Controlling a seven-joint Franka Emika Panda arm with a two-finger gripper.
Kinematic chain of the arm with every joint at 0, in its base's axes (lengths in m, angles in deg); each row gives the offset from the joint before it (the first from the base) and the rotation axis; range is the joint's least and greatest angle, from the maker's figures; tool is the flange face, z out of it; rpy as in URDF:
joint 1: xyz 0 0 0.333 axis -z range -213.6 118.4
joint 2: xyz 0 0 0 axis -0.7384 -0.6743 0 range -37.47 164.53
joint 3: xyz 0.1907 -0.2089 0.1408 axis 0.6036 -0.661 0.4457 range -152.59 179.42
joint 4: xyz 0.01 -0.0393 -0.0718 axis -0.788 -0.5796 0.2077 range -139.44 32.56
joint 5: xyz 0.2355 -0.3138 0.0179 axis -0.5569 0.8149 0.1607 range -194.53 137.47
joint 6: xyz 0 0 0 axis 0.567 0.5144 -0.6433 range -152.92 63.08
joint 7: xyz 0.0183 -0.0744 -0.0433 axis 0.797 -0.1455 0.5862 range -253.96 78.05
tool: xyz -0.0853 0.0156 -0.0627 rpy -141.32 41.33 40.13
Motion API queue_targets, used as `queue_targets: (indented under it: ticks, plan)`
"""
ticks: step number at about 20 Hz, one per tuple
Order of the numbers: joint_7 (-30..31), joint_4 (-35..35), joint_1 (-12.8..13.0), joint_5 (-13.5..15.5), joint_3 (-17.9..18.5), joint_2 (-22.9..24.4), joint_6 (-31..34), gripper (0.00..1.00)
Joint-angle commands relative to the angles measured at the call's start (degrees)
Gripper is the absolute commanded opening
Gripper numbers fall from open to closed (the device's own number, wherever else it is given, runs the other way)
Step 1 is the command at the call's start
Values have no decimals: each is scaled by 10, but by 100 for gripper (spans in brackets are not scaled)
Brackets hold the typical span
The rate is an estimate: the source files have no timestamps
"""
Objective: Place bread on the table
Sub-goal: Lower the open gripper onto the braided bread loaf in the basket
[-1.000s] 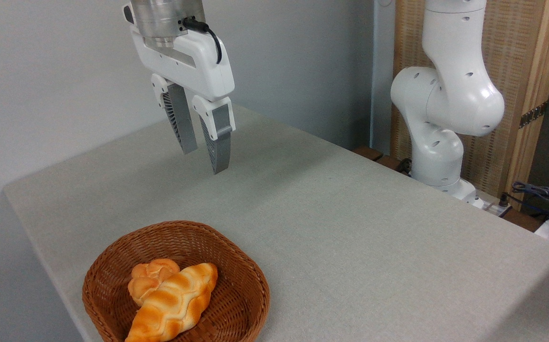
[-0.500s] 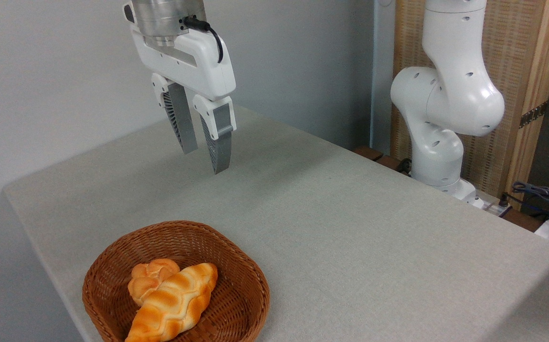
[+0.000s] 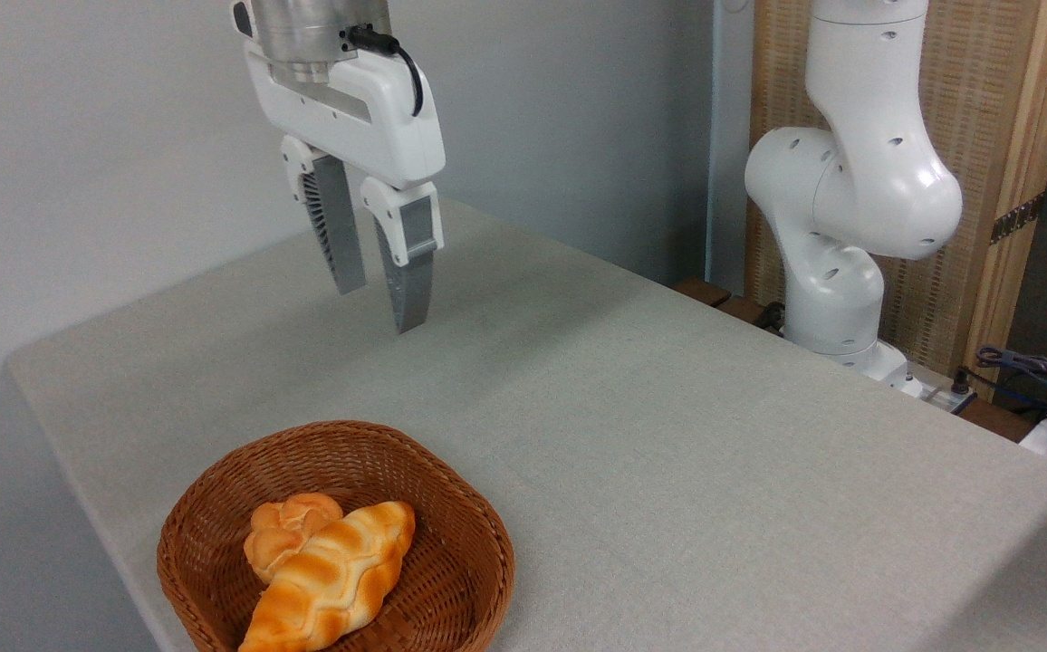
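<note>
We see the bread (image 3: 333, 580) lying in the basket (image 3: 465, 580), which sits on the table (image 3: 668, 435) near its front left corner. The loaf lies slantwise, its pointed end toward the front rim of the basket and its blunter end toward the middle. A small round roll (image 3: 281, 534) lies in the basket too, touching the loaf on its left, rear side. Well behind the basket and high above the tabletop we find the gripper (image 3: 380, 308), pointing downward with nothing between its fingers (image 3: 408, 272); they stand wide apart, and both grey fingertips are clear of the cloth. It is nowhere near the bread. Far to the right of the basket, past the table's rear edge, the white base and lower joints of the arm (image 3: 850, 208) rise in front of a wooden panel (image 3: 985, 109). Some cables (image 3: 1031, 371) lie at the right edge of the view, beyond the table.
</note>
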Motion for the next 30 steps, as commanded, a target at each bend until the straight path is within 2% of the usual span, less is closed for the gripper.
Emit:
queue_targets:
  ticks: [1,3,7,10,11,13,14,19,26,29,30]
  plan:
    - [-9,-44,0,10,7,9,-96,100]
    - [-10,-72,0,4,7,9,-162,100]
    - [-11,-121,-10,2,12,8,-225,100]
    - [-11,-168,-11,0,29,6,-304,100]
    - [-11,-177,-16,-16,29,2,-310,100]
    - [-10,-187,-18,-71,28,-11,-313,100]
    - [-10,-189,-19,-80,28,-18,-316,100]
    - [-9,-218,-20,-83,28,-46,-385,100]
    - [-9,-225,-19,-79,26,-65,-414,100]
    - [-10,-225,-19,-80,22,-78,-431,96]
    - [-10,-225,-19,-80,20,-81,-438,91]
